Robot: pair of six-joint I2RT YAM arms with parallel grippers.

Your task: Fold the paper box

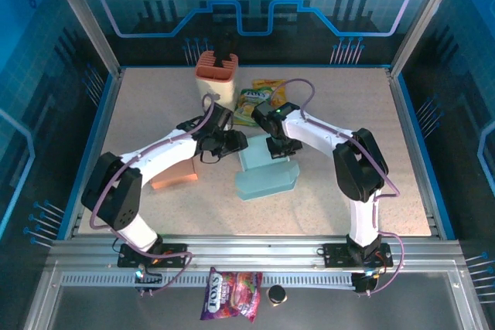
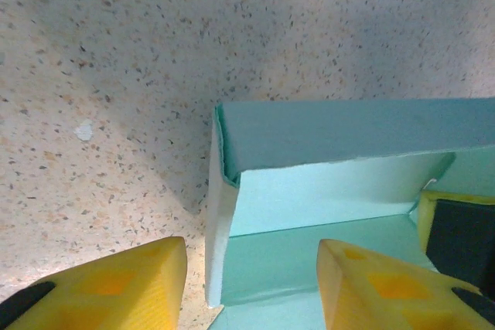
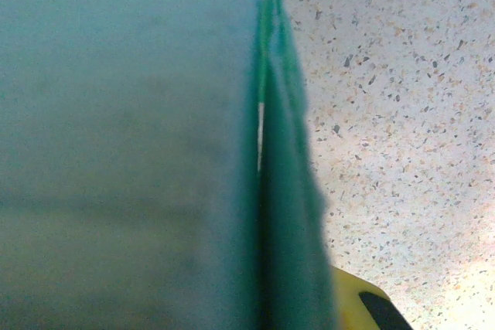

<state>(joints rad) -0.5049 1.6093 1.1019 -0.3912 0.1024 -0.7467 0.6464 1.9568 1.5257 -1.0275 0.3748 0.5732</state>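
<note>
Yellow left gripper (image 2: 251, 268) fingers (image 2: 124, 284) are parted astride a raised paper box (image 2: 348, 133) wall, the closed right gripper (image 1: 281, 148) is clamped on another, and final folds are judged outstanding.

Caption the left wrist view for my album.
Open yellow fingers straddle one wall of the teal paper box.

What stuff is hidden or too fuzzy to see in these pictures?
- Top view: the left gripper and right gripper hide the paper box's far end.
- Right wrist view: the box is too close, blurred, and covers most of a yellow finger.
- Left wrist view: the picture edge cuts off the box's right side.
- Top view: the snack packets' lettering is too small.
</note>
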